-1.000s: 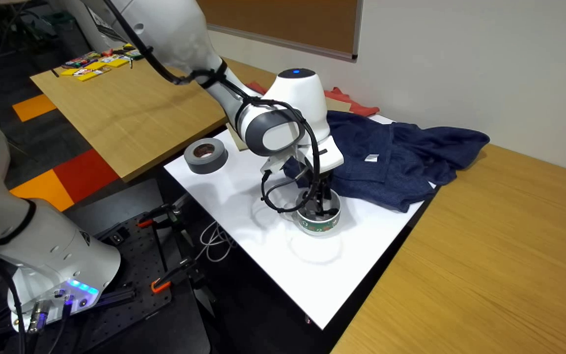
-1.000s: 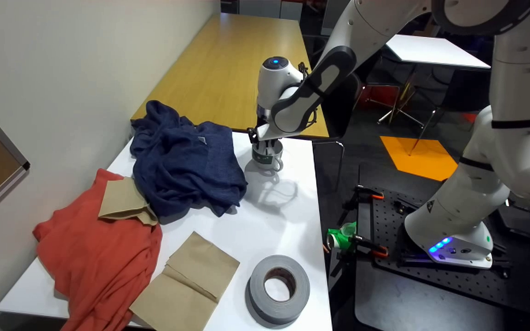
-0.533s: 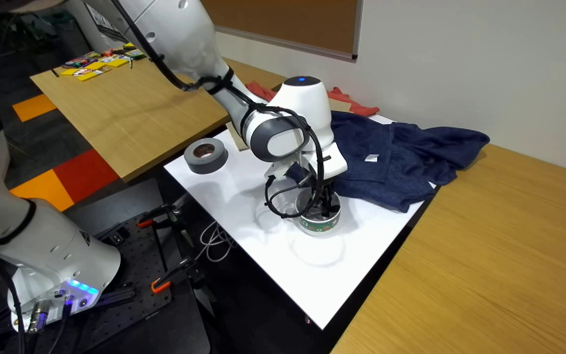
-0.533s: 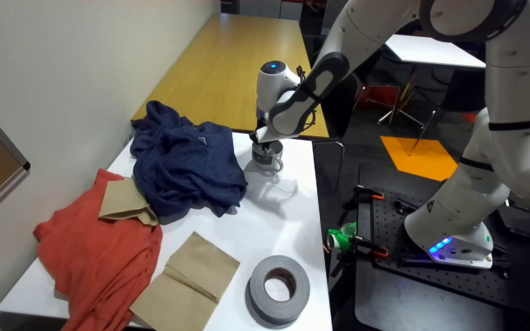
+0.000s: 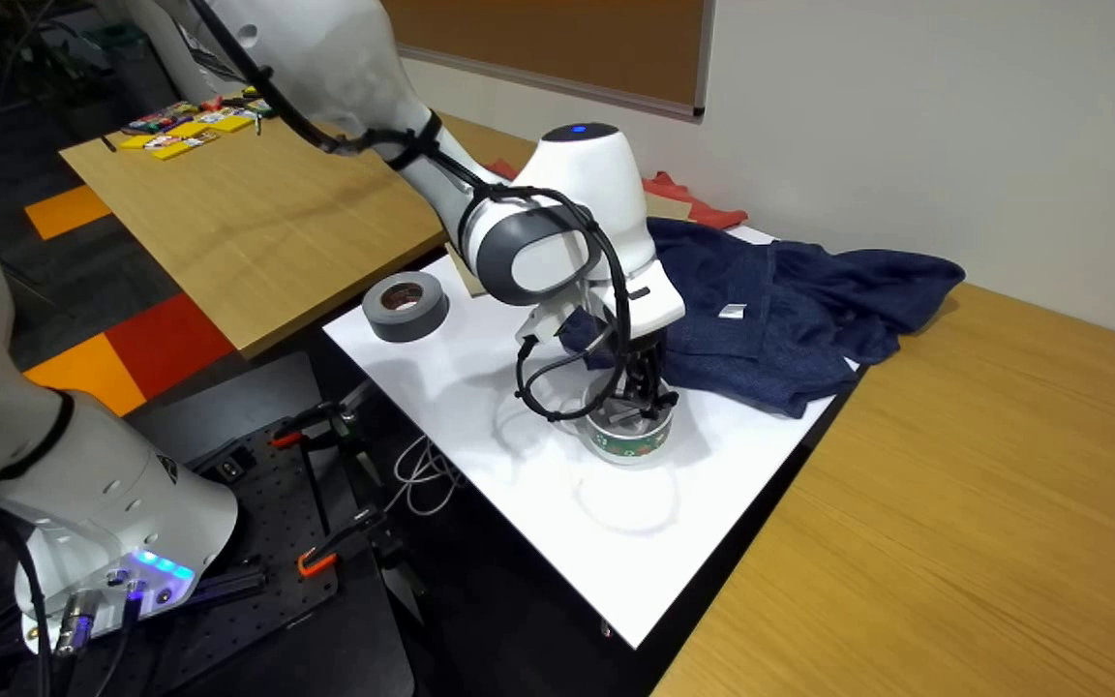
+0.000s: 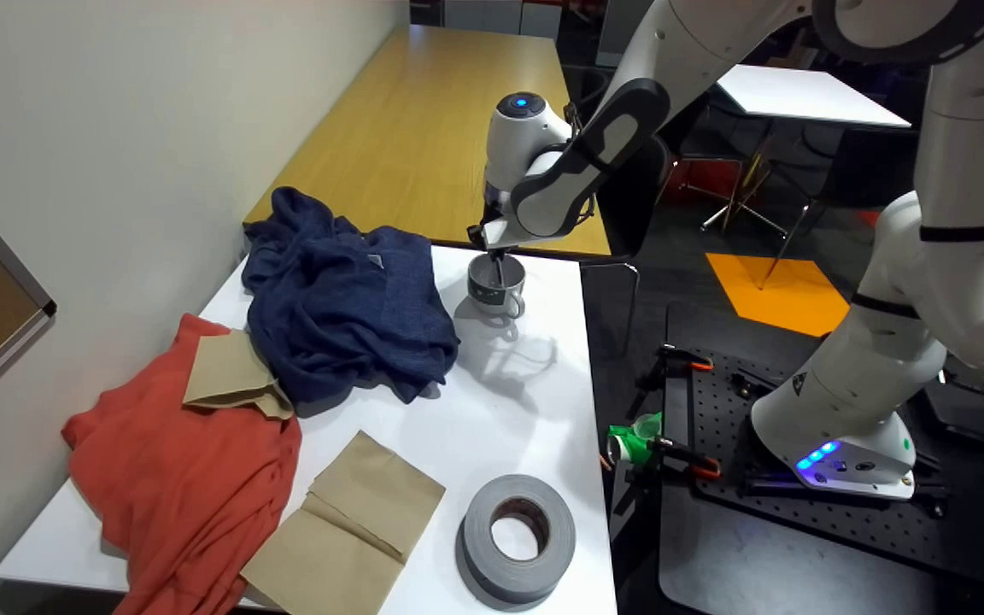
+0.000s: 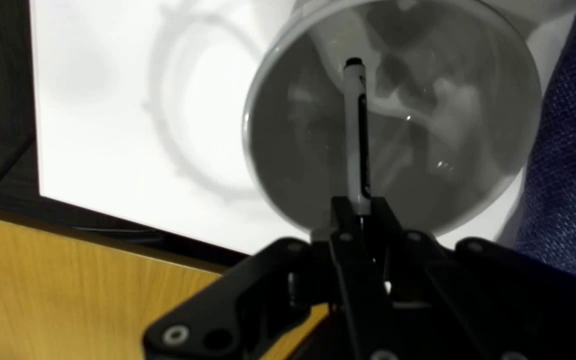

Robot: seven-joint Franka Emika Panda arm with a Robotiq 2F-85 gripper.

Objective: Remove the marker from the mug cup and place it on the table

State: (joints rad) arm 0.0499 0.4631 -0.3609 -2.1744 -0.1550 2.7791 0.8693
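In the wrist view the marker, a slim white pen with dark print and a black tip, is pinched near one end by my gripper. Its fingers are shut on it. The marker's length still reaches into the mug cup, whose grey inside shows around it. An exterior view shows the marker slanting down inside the mug cup. With a green patterned band, the mug cup stands upright on the white table. My gripper is at the mug's rim height, over its opening.
A dark blue garment lies close beside the mug. Further along the table are a red garment, brown paper and a grey tape roll. A wooden tabletop borders the white one across a narrow gap.
One second ago the fingers stood apart inside the mug. The arm dipped lower, the jaws came together on the marker, and the gripper has since risen. The mug stays put.
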